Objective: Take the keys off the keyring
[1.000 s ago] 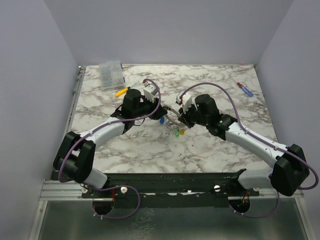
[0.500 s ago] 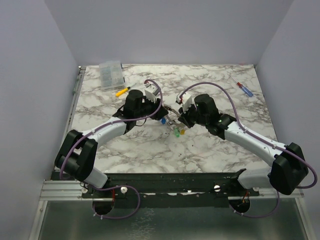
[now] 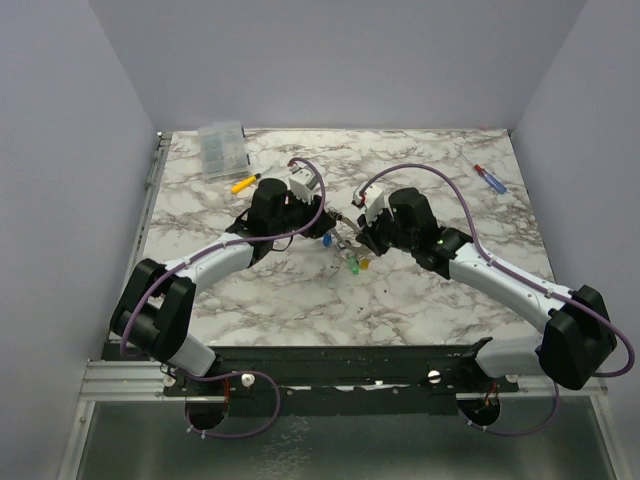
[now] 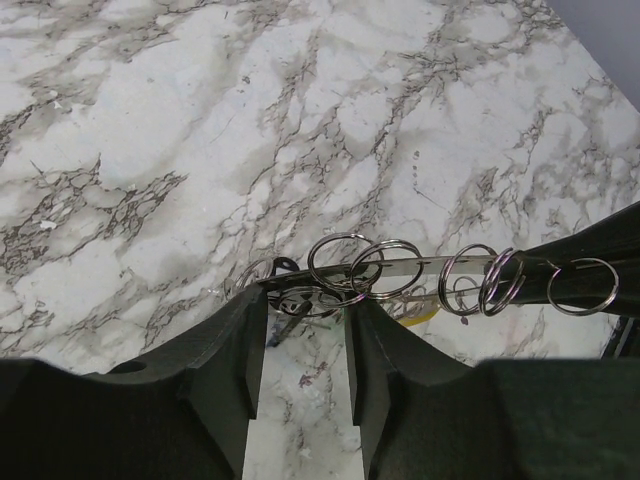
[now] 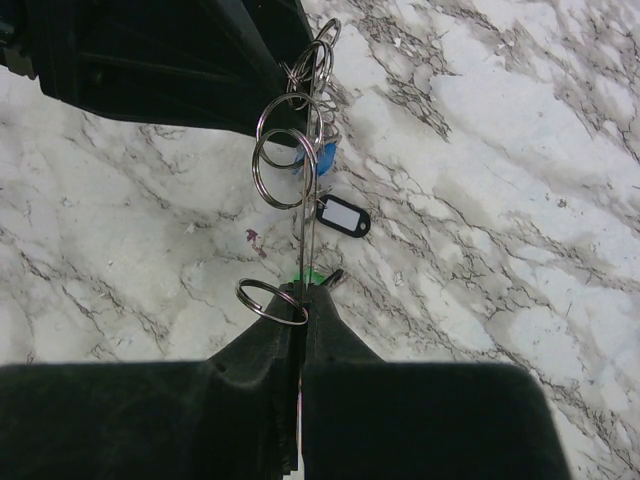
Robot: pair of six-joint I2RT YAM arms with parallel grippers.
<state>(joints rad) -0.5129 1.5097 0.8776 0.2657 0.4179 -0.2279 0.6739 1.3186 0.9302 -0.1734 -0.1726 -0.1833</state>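
The right tool (image 5: 300,300) is closed tight on one edge of the keyring (image 5: 301,245), which is held edge-on above the table (image 4: 150,120). At its opposite edge the left tool (image 4: 305,300) stands part open around the small split rings (image 4: 345,262); whether it grips one is unclear. With the keys (image 5: 342,215) hanging below the keyring, the left tool should probably close on one split ring only and slide it off slowly.

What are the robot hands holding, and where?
The right hand pinches the keyring by its edge. The left hand meets the opposite edge; its grip is unclear.
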